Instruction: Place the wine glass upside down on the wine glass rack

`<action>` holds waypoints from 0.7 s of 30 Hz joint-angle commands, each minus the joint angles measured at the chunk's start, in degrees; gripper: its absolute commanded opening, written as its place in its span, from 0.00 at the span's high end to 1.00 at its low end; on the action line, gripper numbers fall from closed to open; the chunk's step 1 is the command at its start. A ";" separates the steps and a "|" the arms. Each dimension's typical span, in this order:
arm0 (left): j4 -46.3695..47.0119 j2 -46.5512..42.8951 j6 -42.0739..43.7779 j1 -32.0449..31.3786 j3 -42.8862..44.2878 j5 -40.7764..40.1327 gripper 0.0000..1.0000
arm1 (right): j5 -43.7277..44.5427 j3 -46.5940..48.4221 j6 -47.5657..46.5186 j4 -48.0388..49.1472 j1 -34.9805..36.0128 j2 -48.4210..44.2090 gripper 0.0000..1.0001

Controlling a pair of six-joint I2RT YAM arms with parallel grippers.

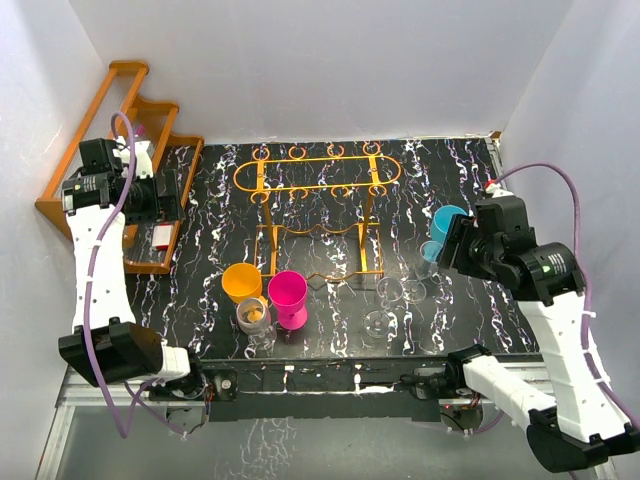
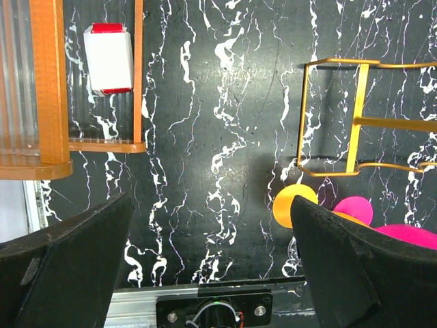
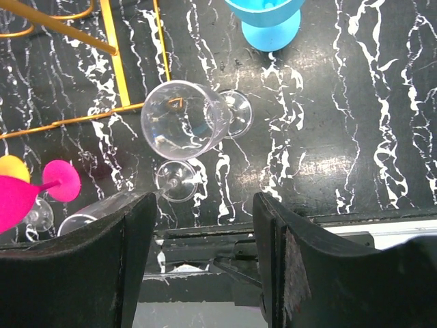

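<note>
The orange-gold wire wine glass rack [image 1: 316, 175] stands at the middle back of the black marbled table; its base wires show in the left wrist view [image 2: 355, 116] and the right wrist view [image 3: 113, 61]. A clear wine glass [image 3: 183, 119] stands upright right of the rack's base, also seen in the top view [image 1: 392, 292]. A second clear glass [image 3: 176, 181] stands upright just in front of it. My right gripper [image 3: 201, 260] is open and empty, above and right of these glasses [image 1: 445, 245]. My left gripper [image 2: 212, 266] is open and empty, at the far left by the wooden rack [image 1: 160, 195].
A brown wooden stepped rack [image 1: 130, 150] holds a white box with red ends [image 2: 109, 58] at the left. An orange cup [image 1: 242, 282], a pink cup [image 1: 288, 295] and a small clear glass [image 1: 255, 318] stand front left of the wire rack. A blue cup [image 1: 447, 222] stands at the right.
</note>
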 commanded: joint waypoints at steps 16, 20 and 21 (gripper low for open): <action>4.68 -1.86 0.84 0.08 -7.42 -0.06 0.03 | 8.55 -4.33 -0.26 12.20 0.09 7.42 0.42; 5.19 -1.84 1.23 0.03 -8.08 -0.05 0.03 | 8.03 -7.42 -0.19 13.73 0.04 6.87 0.42; 5.10 -1.68 1.37 0.06 -8.08 0.09 0.03 | 7.78 -8.22 -0.09 14.09 0.08 6.71 0.43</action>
